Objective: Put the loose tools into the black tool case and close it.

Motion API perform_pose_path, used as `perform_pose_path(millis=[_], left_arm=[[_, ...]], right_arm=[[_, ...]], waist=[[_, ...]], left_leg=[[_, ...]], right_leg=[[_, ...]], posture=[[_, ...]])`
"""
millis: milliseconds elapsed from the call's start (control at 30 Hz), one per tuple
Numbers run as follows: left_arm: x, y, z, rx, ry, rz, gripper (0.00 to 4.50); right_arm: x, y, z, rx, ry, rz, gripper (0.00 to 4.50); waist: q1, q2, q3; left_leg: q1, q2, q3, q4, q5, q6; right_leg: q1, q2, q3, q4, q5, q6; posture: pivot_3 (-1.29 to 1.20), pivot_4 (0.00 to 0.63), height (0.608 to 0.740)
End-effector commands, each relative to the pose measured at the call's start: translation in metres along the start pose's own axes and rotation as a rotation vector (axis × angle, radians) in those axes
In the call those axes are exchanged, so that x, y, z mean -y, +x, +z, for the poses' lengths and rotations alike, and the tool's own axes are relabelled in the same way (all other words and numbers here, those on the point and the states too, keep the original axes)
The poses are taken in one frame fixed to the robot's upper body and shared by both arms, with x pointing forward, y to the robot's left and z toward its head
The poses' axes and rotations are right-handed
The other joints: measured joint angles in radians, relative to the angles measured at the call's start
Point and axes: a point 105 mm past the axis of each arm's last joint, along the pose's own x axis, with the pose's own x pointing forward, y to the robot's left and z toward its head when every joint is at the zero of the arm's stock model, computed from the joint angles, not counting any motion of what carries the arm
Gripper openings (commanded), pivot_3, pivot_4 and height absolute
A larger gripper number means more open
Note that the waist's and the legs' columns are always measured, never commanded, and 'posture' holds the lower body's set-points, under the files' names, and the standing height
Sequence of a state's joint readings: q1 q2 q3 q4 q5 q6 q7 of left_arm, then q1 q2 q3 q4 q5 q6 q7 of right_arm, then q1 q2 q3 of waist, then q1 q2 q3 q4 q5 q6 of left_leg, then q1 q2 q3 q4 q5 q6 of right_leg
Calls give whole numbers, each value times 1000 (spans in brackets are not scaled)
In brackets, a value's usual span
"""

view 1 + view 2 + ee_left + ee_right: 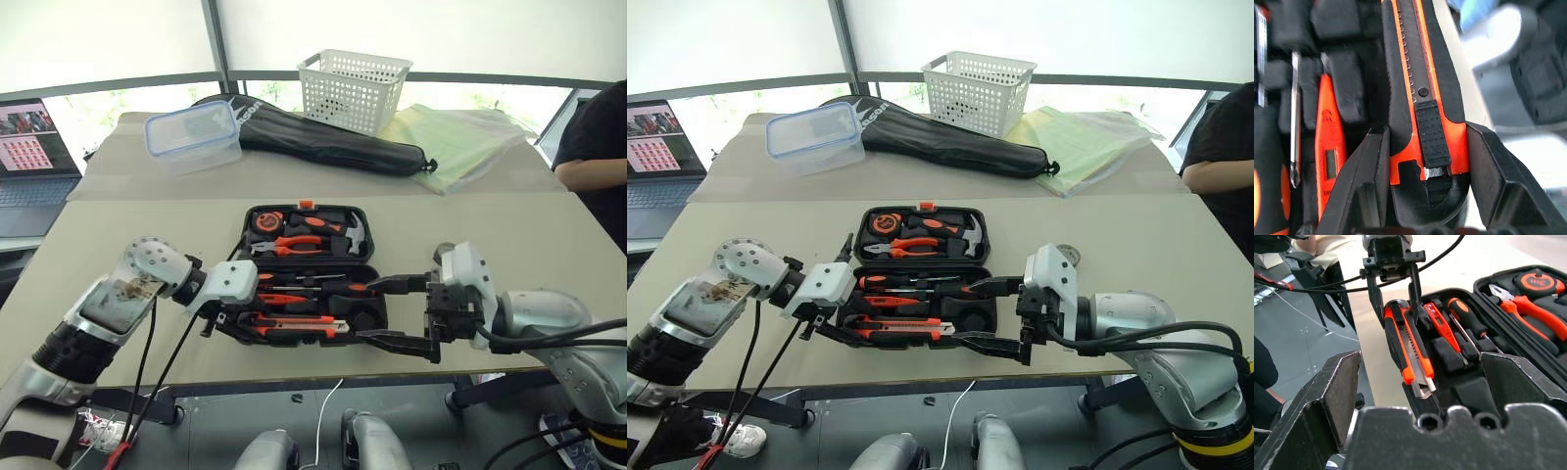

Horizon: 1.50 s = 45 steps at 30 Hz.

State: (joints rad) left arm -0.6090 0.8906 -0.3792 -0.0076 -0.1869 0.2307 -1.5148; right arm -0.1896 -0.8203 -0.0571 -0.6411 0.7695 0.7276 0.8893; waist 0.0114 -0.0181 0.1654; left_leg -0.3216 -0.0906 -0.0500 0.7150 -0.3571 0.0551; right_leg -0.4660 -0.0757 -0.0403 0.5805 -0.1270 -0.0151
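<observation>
The black tool case [245, 223] lies open in the middle of the table, lid half away from me. In the near half lie a screwdriver [1466, 316], a thin red tester screwdriver [1327, 156] and the orange-and-black utility knife [294, 324], which rests along the front row. My left gripper [220, 323] is shut on the knife's left end, one finger on each side. At the case's right end my right gripper [377, 311] stands wide open, its fingers level with the near half and holding nothing.
Pliers [299, 245], a tape measure [266, 222] and a hammer [353, 233] sit in the lid half. On the far table are a clear lidded box [193, 132], a long black bag [323, 142] and a white basket [353, 86]. A laptop [34, 157] stands left, a person [598, 147] right.
</observation>
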Motion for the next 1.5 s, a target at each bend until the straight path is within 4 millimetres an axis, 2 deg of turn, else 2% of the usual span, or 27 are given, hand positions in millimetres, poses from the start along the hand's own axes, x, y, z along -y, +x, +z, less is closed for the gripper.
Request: perform_pose_path(millis=[33,67,100,233,367,500,800,1033,1200,1367,1500], left_arm=[[-12,-5,8,2,49,22,1752],[-14,-4,12,19,42,17,2753],[-14,-4,15,36,32,12,2908],[-9,-6,24,76,16,-19,4451],[-9,-10,32,116,-6,1,4451],[-17,-12,28,114,12,68,3391],[-14,2,21,135,68,65,144],[-11,21,2,22,93,56,52],[-20,33,-17,-44,130,112,52],[-9,40,-26,-37,110,65,52],[-4,47,-34,-41,78,54,52]], right_arm=[[-2,-3,12,18,-56,-18,4500],[-2,-3,12,20,-55,-20,4500],[-2,-3,13,21,-55,-20,4500],[-5,0,14,24,-52,-17,4500],[-5,0,14,20,-50,-16,4500],[-2,0,13,15,-46,-16,4500],[-2,0,10,9,-50,-5,4500],[-1,0,8,4,-50,-13,4500],[-2,-1,4,-1,-41,-15,4500],[-4,-3,0,-6,-34,-15,4500],[-5,-3,-1,-7,-33,-16,4500]], waist=[[0,0,0],[0,0,0],[0,0,0],[-2,0,0],[-1,0,0],[0,0,0],[0,0,0],[1,0,0],[14,1,-2],[23,2,-6],[23,9,-12]], left_leg=[[0,0,0,1,0,0],[0,0,0,1,0,1],[0,0,0,1,0,1],[0,0,0,1,0,1],[0,0,0,1,0,1],[0,0,0,1,0,1],[0,0,0,1,0,1],[0,0,0,1,0,1],[6,0,-2,1,-1,3],[7,0,-1,2,-1,4],[9,0,-1,1,-1,4]], right_leg=[[0,0,0,0,0,0],[0,0,0,0,0,0],[0,0,0,0,0,0],[0,0,0,0,0,1],[0,0,0,0,0,1],[0,0,0,0,0,1],[0,0,0,0,0,1],[1,0,0,0,0,1],[8,-1,0,-1,1,2],[10,-1,1,-1,1,3],[10,-1,2,-1,1,3]], posture=[[0,150,740],[0,150,740],[0,150,740],[0,150,740],[0,150,740],[0,150,740],[0,150,740],[0,150,740],[0,150,740],[0,150,740],[0,150,740]])
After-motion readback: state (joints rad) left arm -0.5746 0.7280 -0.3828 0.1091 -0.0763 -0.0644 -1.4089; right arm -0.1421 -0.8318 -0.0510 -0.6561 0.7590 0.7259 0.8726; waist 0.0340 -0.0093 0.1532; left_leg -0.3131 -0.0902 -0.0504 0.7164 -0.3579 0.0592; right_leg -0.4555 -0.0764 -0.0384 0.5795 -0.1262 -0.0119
